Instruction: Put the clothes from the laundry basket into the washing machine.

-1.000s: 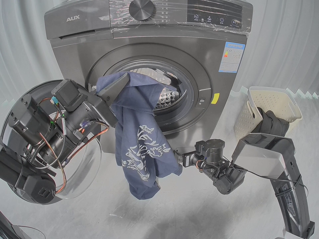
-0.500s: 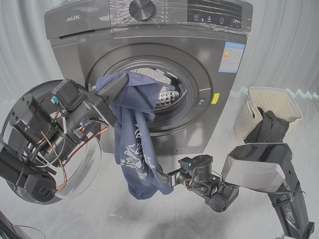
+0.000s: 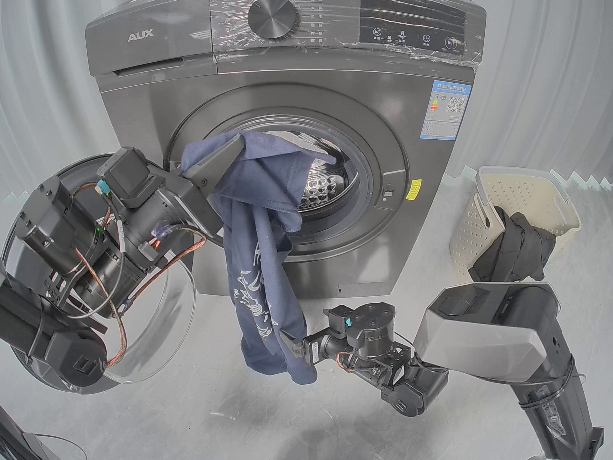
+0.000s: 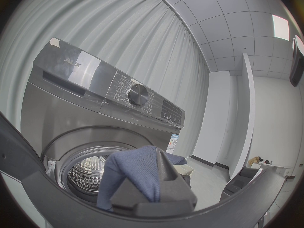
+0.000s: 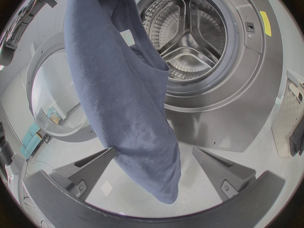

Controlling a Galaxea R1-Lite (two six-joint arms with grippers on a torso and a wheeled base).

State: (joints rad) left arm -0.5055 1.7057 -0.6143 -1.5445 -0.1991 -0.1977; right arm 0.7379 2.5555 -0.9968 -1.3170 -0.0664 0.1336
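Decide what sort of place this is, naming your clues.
Probably a test room, not a home laundry: the washing machine wears plastic wrap, grey curtains hang behind it, and the ceiling is office tiles.

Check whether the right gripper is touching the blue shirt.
Cannot tell. In the right wrist view the blue shirt hangs between the right gripper's open fingers, its edge at one finger, contact unclear.

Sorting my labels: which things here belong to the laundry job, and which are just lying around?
Job: navy blue printed T-shirt, grey metal front-loading washing machine, cream perforated plastic basket, black garment, left gripper, right gripper.
Just around: pleated grey curtain, far white table.
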